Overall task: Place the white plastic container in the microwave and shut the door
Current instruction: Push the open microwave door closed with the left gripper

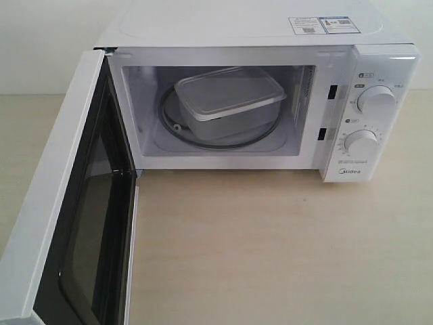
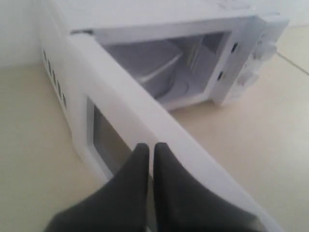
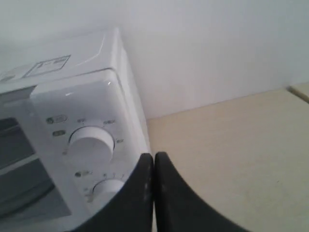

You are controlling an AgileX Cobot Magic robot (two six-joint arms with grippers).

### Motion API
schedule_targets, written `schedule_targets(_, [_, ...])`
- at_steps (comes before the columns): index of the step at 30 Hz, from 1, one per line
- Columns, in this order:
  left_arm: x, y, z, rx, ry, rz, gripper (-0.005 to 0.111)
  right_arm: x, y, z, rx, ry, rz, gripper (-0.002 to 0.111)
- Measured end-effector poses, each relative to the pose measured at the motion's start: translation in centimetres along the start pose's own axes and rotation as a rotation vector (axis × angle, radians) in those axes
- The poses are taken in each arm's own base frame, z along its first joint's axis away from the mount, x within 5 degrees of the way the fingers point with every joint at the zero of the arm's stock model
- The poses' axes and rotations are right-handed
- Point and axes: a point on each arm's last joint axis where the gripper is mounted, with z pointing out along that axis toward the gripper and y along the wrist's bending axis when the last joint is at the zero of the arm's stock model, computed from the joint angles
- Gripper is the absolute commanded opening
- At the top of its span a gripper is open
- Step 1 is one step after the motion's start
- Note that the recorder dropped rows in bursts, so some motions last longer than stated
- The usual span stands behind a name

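Observation:
The white plastic container (image 1: 226, 101) sits on the glass turntable inside the white microwave (image 1: 379, 74), lid on. Its door (image 1: 64, 203) stands wide open, swung out toward the front left. In the left wrist view my left gripper (image 2: 150, 147) is shut, empty, its black tips just above the door's (image 2: 145, 111) upper edge near the window; the container (image 2: 161, 65) shows blurred in the cavity. My right gripper (image 3: 154, 156) is shut and empty, hovering by the microwave's (image 3: 82, 96) right front corner near the dials. Neither gripper appears in the exterior view.
The microwave stands on a light wooden table (image 1: 270, 244) against a white wall. Two round dials (image 1: 376, 101) sit on the right control panel. Label stickers (image 1: 321, 24) lie on top. Bare tabletop (image 3: 231, 145) stretches right of the microwave.

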Motion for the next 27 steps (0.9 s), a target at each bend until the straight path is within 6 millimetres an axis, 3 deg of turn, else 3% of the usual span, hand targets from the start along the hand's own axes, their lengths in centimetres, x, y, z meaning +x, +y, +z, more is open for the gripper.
schedule_targets(2, [-0.2,0.6,0.5,-0.001,0.176,-0.054,0.004,0.0,1.1,0.1,-0.094,0.065,-0.037,0.000])
schedule_targets(8, [0.5,1.9,4.3,0.126,0.536,-0.176,0.004,-3.8,4.7,0.4,-0.333,0.146,-0.119,0.000])
schedule_targets(11, [0.5,0.7,5.2,0.189,0.550,-0.131,0.004,-4.5,5.3,0.3,-0.377,0.166,-0.137,0.000])
schedule_targets(18, [1.1,-0.3,7.3,0.215,0.617,-0.114,0.004,-3.9,5.6,-0.1,-0.426,0.244,-0.158,0.000])
schedule_targets(27, [1.9,-3.0,12.6,0.272,0.585,-0.078,0.004,-4.1,5.6,-0.7,-0.447,0.245,-0.159,0.000])
